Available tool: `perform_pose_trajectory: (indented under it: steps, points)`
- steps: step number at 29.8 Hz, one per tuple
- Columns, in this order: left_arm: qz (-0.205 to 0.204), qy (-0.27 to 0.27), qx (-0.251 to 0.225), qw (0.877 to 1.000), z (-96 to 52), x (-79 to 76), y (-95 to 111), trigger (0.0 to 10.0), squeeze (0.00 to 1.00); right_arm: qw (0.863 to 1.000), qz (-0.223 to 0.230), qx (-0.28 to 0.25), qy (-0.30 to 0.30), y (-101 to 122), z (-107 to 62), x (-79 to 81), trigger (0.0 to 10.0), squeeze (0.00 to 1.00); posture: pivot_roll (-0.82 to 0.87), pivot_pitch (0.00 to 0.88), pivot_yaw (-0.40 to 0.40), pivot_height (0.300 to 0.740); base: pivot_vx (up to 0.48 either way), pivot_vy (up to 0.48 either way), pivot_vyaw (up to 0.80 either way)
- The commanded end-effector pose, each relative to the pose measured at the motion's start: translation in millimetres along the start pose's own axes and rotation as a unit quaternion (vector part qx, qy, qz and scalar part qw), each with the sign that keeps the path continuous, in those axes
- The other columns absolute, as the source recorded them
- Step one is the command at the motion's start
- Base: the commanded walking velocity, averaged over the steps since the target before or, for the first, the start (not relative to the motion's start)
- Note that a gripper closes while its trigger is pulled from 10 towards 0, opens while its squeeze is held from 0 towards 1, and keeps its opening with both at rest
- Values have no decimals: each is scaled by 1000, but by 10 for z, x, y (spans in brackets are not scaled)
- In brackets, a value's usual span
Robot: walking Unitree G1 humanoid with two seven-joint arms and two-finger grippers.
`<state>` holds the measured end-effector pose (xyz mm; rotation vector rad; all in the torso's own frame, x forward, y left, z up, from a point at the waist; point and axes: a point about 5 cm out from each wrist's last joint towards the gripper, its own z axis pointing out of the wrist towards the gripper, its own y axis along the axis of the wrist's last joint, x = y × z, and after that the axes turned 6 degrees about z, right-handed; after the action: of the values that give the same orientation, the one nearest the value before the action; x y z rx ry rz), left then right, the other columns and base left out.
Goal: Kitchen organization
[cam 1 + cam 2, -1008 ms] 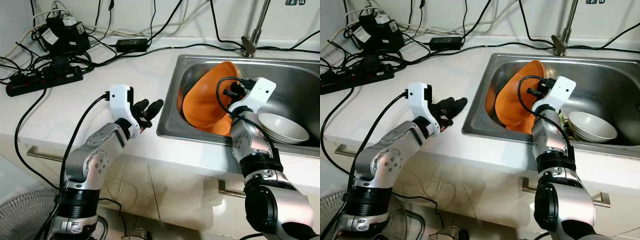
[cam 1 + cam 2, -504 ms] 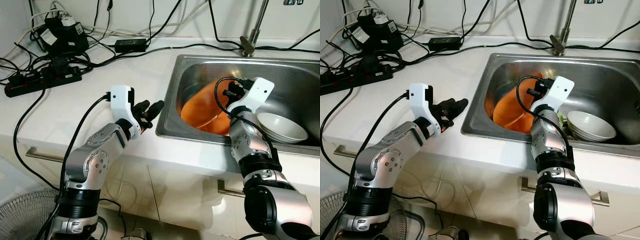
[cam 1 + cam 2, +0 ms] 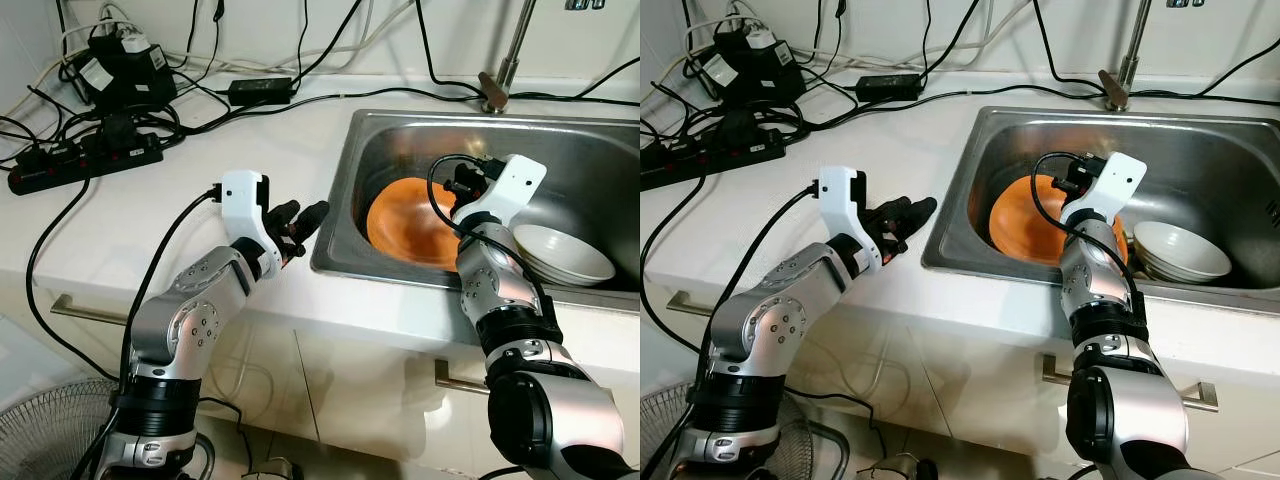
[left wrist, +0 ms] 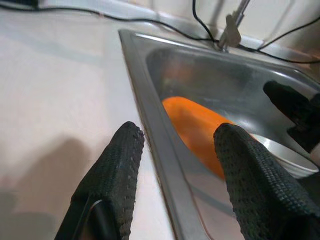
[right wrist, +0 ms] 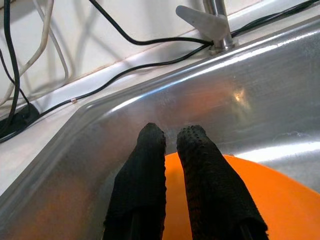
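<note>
Orange bowl (image 3: 415, 222): lies in sink (image 3: 590, 140), left part of basin, just beside white bowl (image 3: 562, 254); your right hand (image 5: 172, 150): fingers pressed nearly together, nothing between them, poised just above orange bowl's rim; your left hand (image 4: 175, 145): fingers spread apart, empty, over table (image 3: 200, 190) at sink's left edge; power strip (image 3: 85, 160) and cables at table's back.

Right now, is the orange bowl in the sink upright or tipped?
Lying low, slightly tilted: the orange bowl rests on the sink floor, round face showing.
</note>
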<state>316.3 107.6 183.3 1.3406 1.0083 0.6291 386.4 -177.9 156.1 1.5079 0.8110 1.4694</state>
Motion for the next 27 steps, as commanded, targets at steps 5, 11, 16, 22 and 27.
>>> perform_pose_trajectory:
  steps: [5, 11, 16, 22, 27]
  points:
    - [78, 108, -70, 989, -4, 225, 189, 10000, 0, 994, -67, -68, 60, 116, -63, 197, 10000, 0, 166, 43, 101, 740, 0, 0, 0]
    - [185, 161, -112, 963, -23, 303, 286, 10000, 0, 971, -142, -153, 116, 288, -170, 424, 10000, 0, 151, 35, 102, 740, 0, 0, 0]
    - [215, 176, -142, 950, -37, 321, 312, 10000, 0, 960, -150, -192, 138, 384, -253, 508, 10000, 0, 141, 26, 97, 740, 0, 0, 0]
    - [316, 224, -202, 900, -121, 341, 338, 10000, 0, 954, -155, -214, 143, 390, -354, 519, 10000, 0, 137, 16, 92, 740, 0, 0, 0]
    - [331, 254, -217, 883, -166, 391, 325, 10000, 0, 955, -156, -209, 143, 324, -407, 512, 10000, 0, 137, 12, 92, 740, 0, 0, 0]
